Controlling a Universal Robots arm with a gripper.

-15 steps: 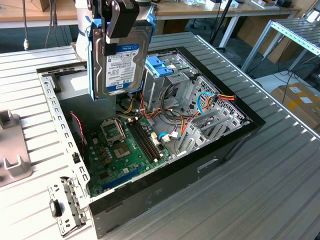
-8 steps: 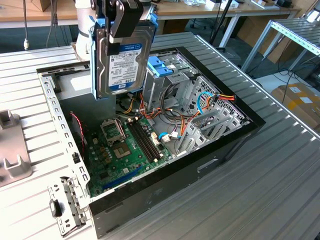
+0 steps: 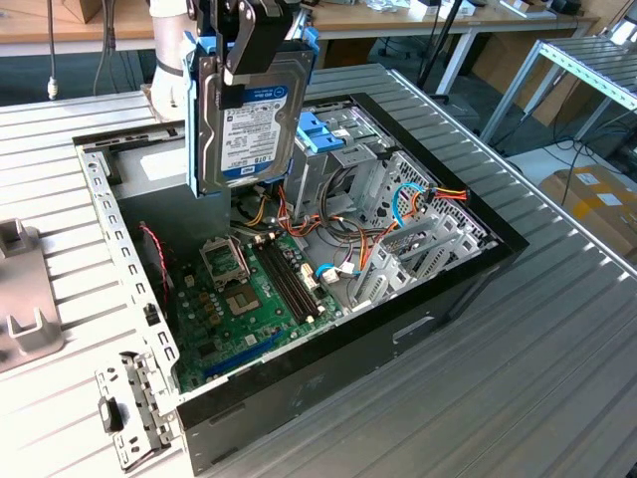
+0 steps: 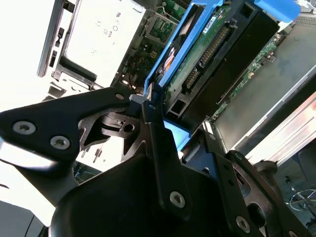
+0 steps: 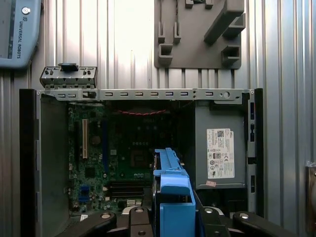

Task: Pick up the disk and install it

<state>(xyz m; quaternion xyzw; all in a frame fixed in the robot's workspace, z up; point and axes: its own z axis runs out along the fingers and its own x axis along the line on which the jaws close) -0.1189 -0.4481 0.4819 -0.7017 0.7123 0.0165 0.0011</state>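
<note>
The disk (image 3: 244, 110), a silver-grey hard drive with a white and blue label in a bright blue carrier, hangs upright above the back of the open computer case (image 3: 478, 261). My gripper (image 3: 251, 55) is shut on its upper end, with black fingers on either side of the carrier. In the second wrist view the disk (image 4: 207, 59) shows its green circuit board underside, and the gripper (image 4: 173, 123) clamps the blue frame. The first wrist view looks straight down past the carrier's blue edge (image 5: 170, 192) onto the case's interior.
Inside the case lie a green motherboard (image 3: 249, 299), a grey power supply with a white label (image 5: 219, 153), a blue drive-bay latch (image 3: 323, 134) and loose cables (image 3: 418, 199). A grey fixture (image 3: 20, 299) sits on the ribbed table (image 3: 557, 378) at the exterior view's left.
</note>
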